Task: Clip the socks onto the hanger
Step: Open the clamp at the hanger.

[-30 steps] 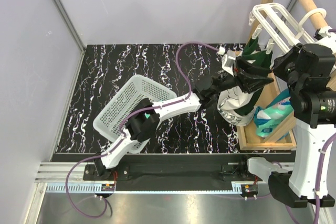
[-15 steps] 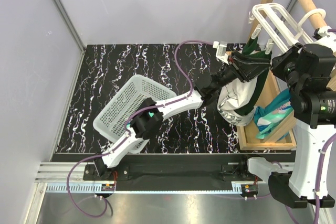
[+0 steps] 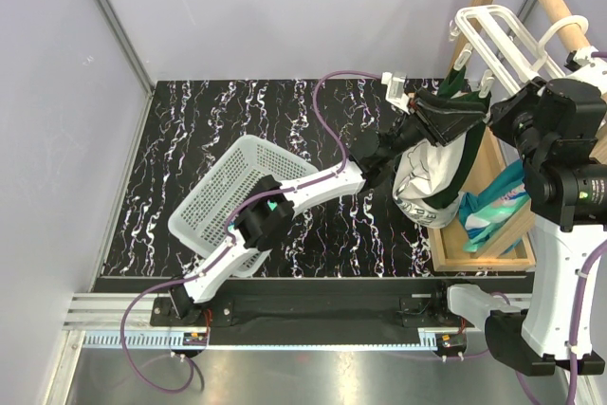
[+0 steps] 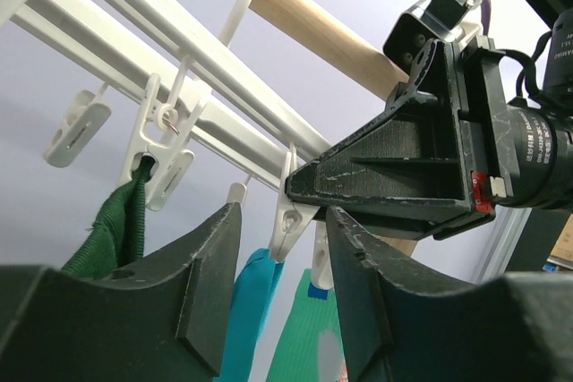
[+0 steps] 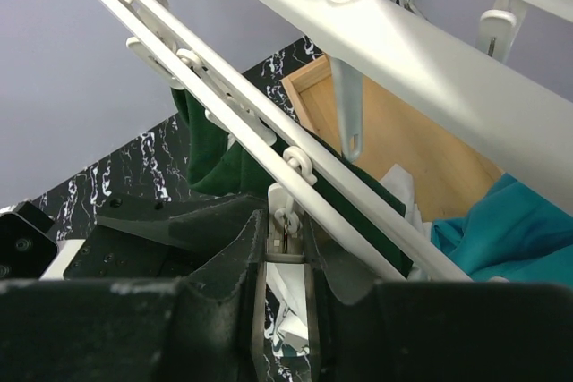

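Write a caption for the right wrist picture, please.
Right hand pinches a white clip hanging under the hanger.

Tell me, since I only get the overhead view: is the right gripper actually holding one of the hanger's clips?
Observer: Yes. The right wrist view shows the right gripper shut on a white clip hanging from the hanger.
Operator: And the other arm, is it lined up with that clip?
Observer: Its wrist view shows the left gripper with fingers apart and that clip in line with their gap.
Operator: Is it gripping a sock?
Observer: No. That view shows teal and mint-green cloth low in the gap between the parted fingers.
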